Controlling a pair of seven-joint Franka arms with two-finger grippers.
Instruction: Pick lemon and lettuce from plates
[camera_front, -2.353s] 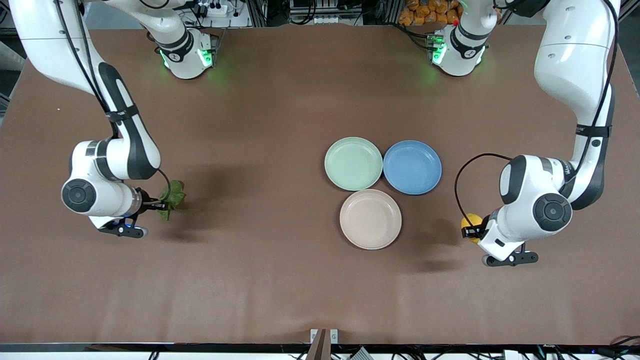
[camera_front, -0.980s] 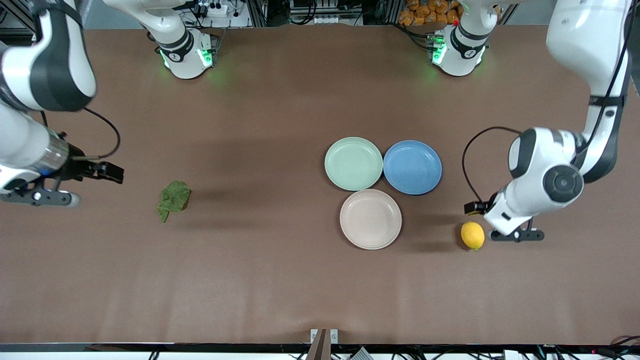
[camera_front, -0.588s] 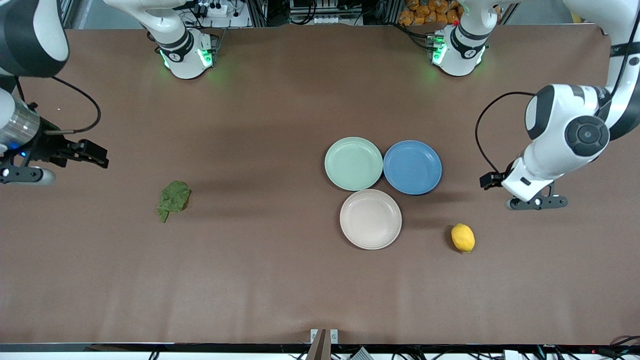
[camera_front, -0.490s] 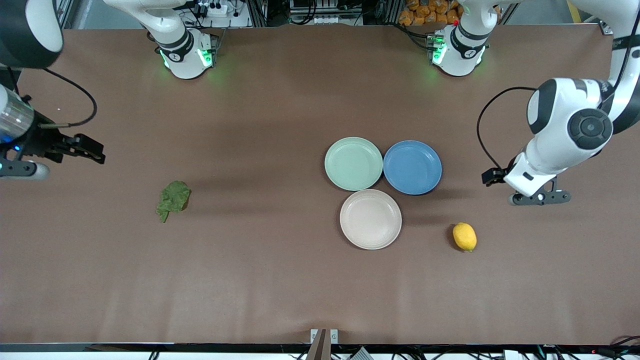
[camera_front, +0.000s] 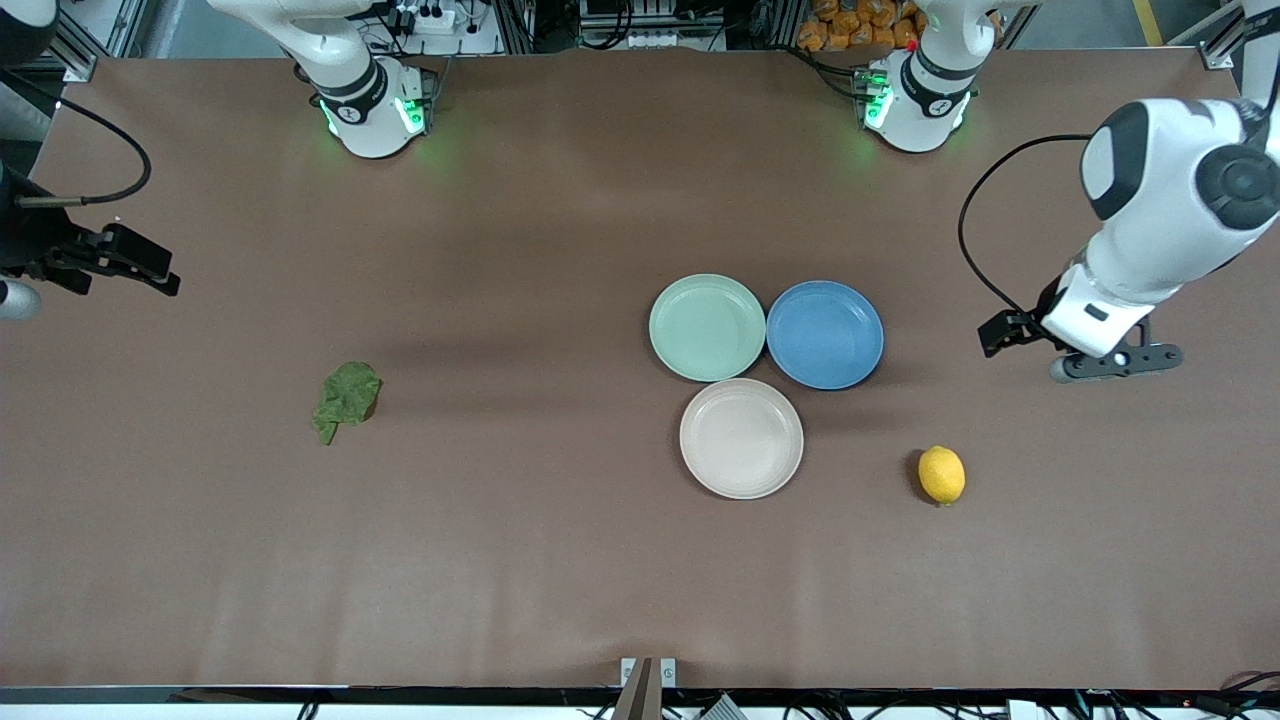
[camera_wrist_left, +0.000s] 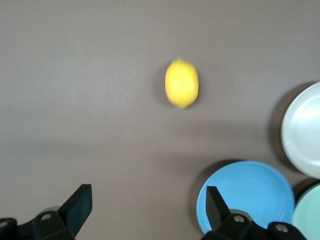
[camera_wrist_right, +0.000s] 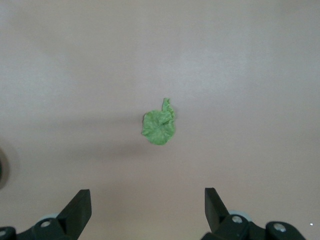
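The desk (camera_front: 560, 580) is covered in a matt brown sheet, perhaps cloth. The plates (camera_front: 707, 327) look smooth, faintly satin plastic. The lettuce (camera_front: 346, 397) is wrinkled, the lemon (camera_front: 941, 474) dimly glossy.

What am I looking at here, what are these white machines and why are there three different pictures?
These are two robot arms at a brown table. The big picture looks down from a high camera facing them; the two small ones come from cameras on each arm's wrist. On the table sit three empty plates: mint green plate, blue plate and beige plate. The lemon lies toward the left arm's end, the lettuce toward the right arm's end. The left tool is raised above the table beside the blue plate, open and empty. The right tool is raised at the table's edge, open and empty too.
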